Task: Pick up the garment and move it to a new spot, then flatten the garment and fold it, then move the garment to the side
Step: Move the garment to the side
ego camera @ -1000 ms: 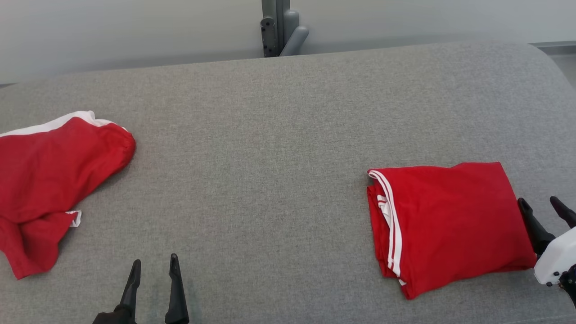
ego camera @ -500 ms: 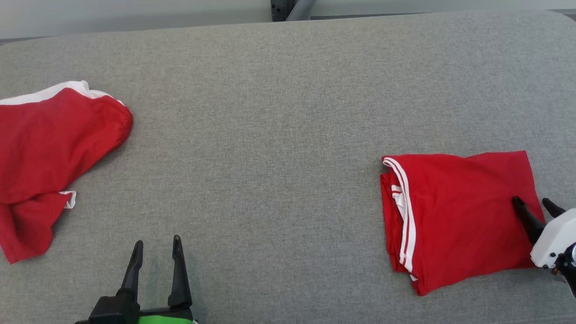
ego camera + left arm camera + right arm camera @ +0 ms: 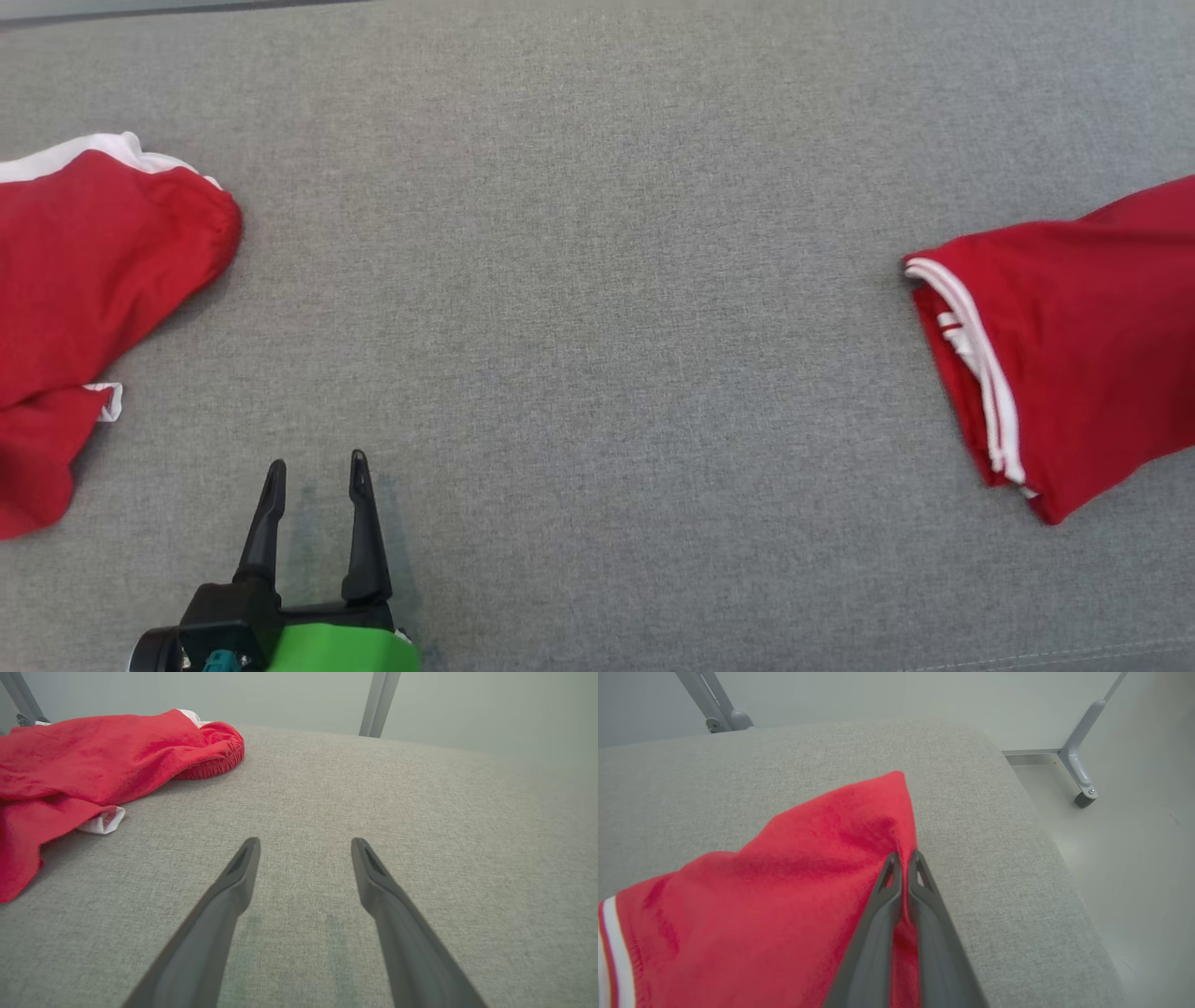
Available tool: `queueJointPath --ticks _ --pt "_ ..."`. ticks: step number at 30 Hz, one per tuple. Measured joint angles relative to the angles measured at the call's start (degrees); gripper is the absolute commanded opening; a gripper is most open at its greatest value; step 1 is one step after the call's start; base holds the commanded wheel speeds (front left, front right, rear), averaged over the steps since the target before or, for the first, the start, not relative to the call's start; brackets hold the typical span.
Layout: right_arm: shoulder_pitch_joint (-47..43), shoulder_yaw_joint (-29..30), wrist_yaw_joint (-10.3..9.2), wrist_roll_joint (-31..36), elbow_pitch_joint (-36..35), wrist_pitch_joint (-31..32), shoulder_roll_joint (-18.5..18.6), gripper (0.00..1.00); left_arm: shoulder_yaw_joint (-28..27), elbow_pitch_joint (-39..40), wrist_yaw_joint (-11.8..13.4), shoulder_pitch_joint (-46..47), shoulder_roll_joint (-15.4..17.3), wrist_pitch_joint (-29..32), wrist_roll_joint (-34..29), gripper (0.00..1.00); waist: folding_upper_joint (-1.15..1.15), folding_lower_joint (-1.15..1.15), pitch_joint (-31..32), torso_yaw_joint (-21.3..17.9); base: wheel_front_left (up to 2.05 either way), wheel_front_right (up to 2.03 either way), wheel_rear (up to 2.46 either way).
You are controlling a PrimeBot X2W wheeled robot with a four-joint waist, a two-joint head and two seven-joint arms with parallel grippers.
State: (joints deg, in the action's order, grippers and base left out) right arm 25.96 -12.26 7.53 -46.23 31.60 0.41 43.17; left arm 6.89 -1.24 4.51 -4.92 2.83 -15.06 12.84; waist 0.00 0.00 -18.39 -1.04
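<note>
My right gripper (image 3: 903, 858) has its jaws pinched together on the edge of the folded red garment (image 3: 784, 896), the cloth puckered at the tips. That garment lies at the right end of the grey bench (image 3: 994, 858), white stripes facing the middle. My left gripper (image 3: 303, 845) hangs with jaws apart over bare bench top. A crumpled red garment (image 3: 84, 280) lies well off to the left. A castor leg (image 3: 1080, 774) stands on the floor (image 3: 1134, 858) beyond the bench end

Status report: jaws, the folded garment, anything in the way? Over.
Right gripper: jaws shut on edge of folded garment. Left gripper: jaws open, empty. Loose red garment far left, clear of path.
</note>
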Motion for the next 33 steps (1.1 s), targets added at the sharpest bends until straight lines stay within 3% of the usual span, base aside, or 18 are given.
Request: queueJointPath --ticks 3,8,22,23,24,25,33 --pt "3.0 1.6 -0.01 0.9 4.2 -0.8 2.4 0.0 0.2 -0.2 -0.5 0.7 0.0 0.0 -0.8 1.0 0.0 0.0 -1.1 0.1 0.0 0.0 0.0" --pt "7.4 3.0 0.0 4.1 12.2 -1.1 3.1 0.0 0.1 -0.2 -0.5 1.3 0.0 0.0 -1.7 1.0 0.0 0.0 -2.7 0.6 0.0 0.0 0.0" --pt "14.5 5.8 0.01 8.7 29.9 -6.7 1.3 0.0 1.1 -0.6 -0.4 1.4 0.0 0.0 -1.8 1.0 0.0 0.0 -3.2 2.3 0.0 0.0 0.0" --pt "14.9 5.9 0.01 9.3 31.1 -7.5 1.4 0.05 1.2 -0.7 -0.4 1.3 0.0 0.0 -1.8 1.0 0.0 0.0 -3.1 2.3 0.0 0.0 0.0" --pt "15.4 6.0 0.01 9.9 32.3 -8.7 1.3 0.49 1.3 -0.7 -0.4 1.2 0.0 0.0 -1.8 1.0 0.0 0.0 -2.9 2.2 0.0 0.0 0.0" --pt "15.9 6.1 0.01 10.9 33.4 -9.9 1.3 1.0 1.3 -0.8 -0.2 1.1 0.0 0.0 -1.8 1.0 0.0 0.0 -2.8 2.2 0.0 0.0 0.0" --pt "19.1 6.2 0.0 14.6 36.9 -14.3 0.3 1.0 1.2 -1.2 -0.4 0.8 0.0 0.0 -1.8 1.0 0.0 0.0 -0.9 1.5 0.0 0.0 0.0"
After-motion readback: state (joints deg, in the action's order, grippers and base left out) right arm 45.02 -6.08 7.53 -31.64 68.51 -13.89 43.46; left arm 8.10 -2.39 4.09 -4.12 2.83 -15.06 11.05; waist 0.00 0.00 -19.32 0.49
